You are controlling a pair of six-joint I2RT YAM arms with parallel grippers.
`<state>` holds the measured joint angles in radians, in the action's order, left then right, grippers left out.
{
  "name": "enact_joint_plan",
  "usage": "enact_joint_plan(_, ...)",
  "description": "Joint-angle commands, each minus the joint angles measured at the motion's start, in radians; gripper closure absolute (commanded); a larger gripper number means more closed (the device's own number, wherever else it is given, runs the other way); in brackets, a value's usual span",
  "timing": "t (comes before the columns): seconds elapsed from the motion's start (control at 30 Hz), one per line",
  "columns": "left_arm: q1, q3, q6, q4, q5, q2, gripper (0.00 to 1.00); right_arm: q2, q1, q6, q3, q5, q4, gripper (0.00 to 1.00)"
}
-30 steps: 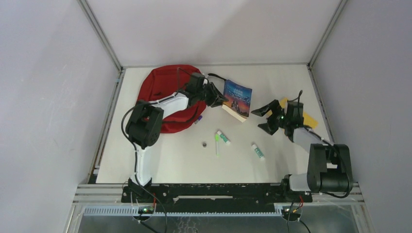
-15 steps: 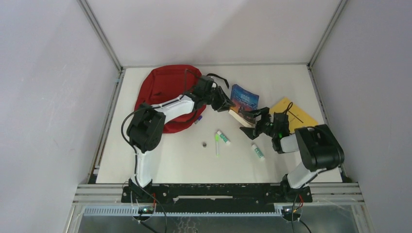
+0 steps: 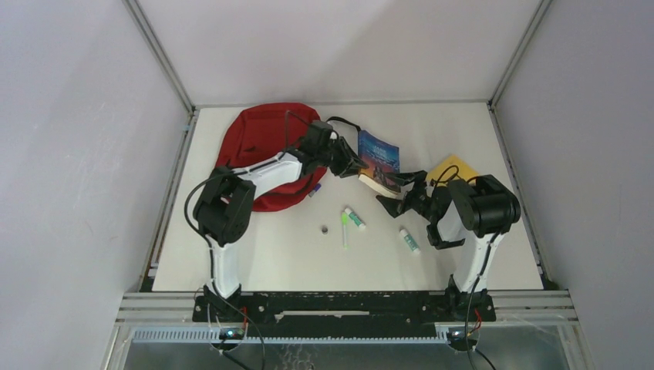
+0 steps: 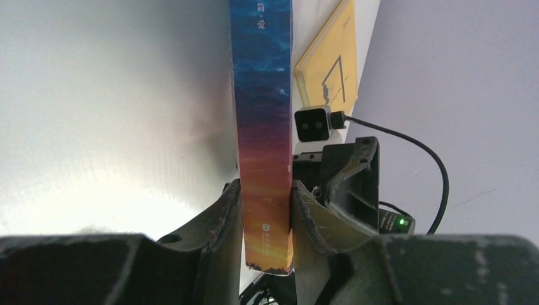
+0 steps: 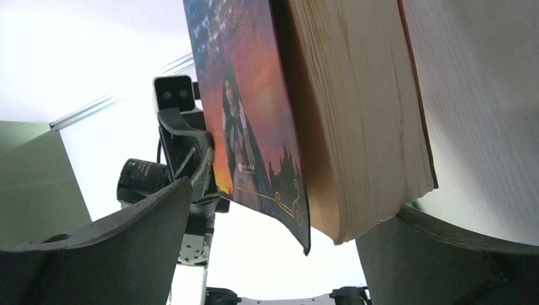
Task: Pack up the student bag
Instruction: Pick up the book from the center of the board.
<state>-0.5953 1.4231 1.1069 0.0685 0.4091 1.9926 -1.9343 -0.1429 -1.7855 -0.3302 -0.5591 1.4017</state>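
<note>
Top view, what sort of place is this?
Probably a robot lab cell, not a classroom: a white table boxed in by plain grey walls, a left arm and right arm bolted at its near edge, and a staged bag and book.

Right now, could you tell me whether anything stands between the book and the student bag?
No loose item does: only the left pincer gripping the book and the bag's black strap lie between it and the student bag.
</note>
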Motion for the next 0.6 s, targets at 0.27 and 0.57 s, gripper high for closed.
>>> enact_joint_plan(0.27, -0.035, -0.147, 0.055, -0.161, 0.072, -0.159, 1.00, 0.026, 0.026, 0.047, -0.092, 0.084, -0.011, 0.20)
enact_joint_plan(0.57, -0.045, -0.176, 0.054, -0.184, 0.093, -0.174, 1.00, 0.019, 0.019, 0.137, -0.154, 0.049, -0.099, 0.31)
